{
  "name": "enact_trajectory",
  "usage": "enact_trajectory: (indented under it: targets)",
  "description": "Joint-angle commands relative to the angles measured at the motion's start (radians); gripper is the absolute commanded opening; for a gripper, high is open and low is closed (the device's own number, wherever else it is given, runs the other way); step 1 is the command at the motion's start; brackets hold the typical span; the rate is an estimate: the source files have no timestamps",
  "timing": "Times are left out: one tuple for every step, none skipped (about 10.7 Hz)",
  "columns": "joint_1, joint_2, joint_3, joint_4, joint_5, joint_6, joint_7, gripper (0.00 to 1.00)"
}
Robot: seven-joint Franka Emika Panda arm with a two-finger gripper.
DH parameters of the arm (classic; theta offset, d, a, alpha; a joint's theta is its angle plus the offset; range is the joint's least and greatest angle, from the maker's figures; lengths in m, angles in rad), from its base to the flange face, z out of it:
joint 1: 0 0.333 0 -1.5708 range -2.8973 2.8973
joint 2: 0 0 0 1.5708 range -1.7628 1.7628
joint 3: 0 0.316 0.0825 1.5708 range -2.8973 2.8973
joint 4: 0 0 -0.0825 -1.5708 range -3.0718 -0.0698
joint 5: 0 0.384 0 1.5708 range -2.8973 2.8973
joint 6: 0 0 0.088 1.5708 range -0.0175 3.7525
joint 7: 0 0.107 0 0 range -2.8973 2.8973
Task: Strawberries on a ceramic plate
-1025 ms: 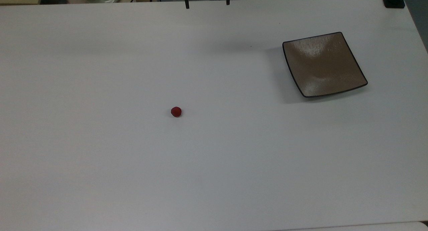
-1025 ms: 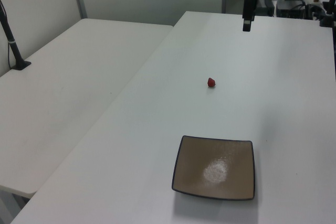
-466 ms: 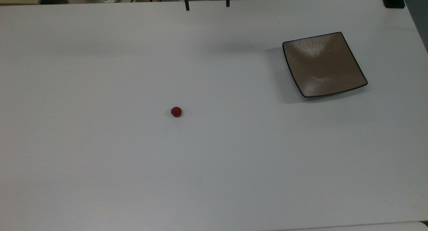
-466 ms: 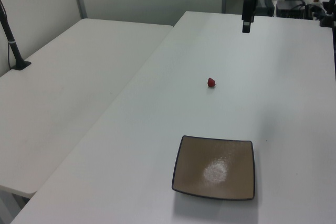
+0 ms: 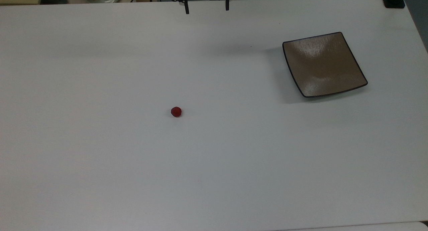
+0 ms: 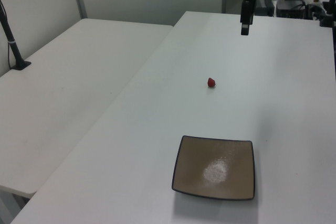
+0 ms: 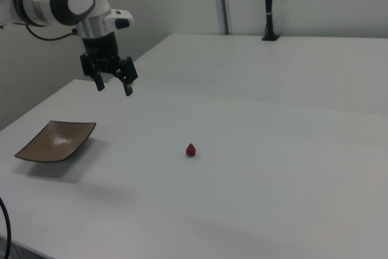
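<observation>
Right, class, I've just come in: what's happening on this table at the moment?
A robot arm holds its hand in the air above the white table, open and empty. A small red strawberry lies alone near the table's middle. The square brown ceramic plate sits apart from it, toward the top view's right, with nothing on it. The berry has not yet been picked up.

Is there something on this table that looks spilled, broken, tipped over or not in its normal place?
Nothing stands out. The strawberry lies alone on the bare white table, well apart from the ceramic plate, which sits flat, empty and unbroken. The gripper hangs open above the table, holding nothing.
</observation>
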Motion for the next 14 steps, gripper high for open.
enact_trajectory:
  targets:
    - [-0.001,0.058,-0.005,0.06,-0.015,0.028,0.009,1.0]
    - [-0.003,0.09,-0.013,0.087,-0.025,0.028,0.004,1.0]
    - [-0.008,0.13,-0.015,0.124,-0.043,0.027,-0.019,1.0]
    - [-0.021,0.167,-0.015,0.16,-0.061,0.024,-0.048,1.0]
    - [-0.04,0.196,-0.015,0.181,-0.06,0.03,-0.056,1.0]
    - [-0.047,0.217,-0.015,0.192,-0.061,0.037,-0.059,1.0]
    - [-0.052,0.237,-0.015,0.195,-0.061,0.043,-0.069,1.0]
    - [-0.067,0.259,-0.015,0.195,-0.06,0.078,-0.076,1.0]
    - [-0.08,0.28,-0.015,0.194,-0.052,0.121,-0.076,1.0]
    - [-0.092,0.309,-0.015,0.194,-0.049,0.148,-0.076,1.0]
    - [-0.092,0.325,-0.015,0.191,-0.048,0.168,-0.076,1.0]
    - [-0.092,0.343,-0.015,0.186,-0.049,0.204,-0.076,1.0]
    - [-0.092,0.365,-0.015,0.186,-0.051,0.236,-0.076,1.0]
    - [-0.092,0.385,-0.015,0.186,-0.057,0.257,-0.076,1.0]
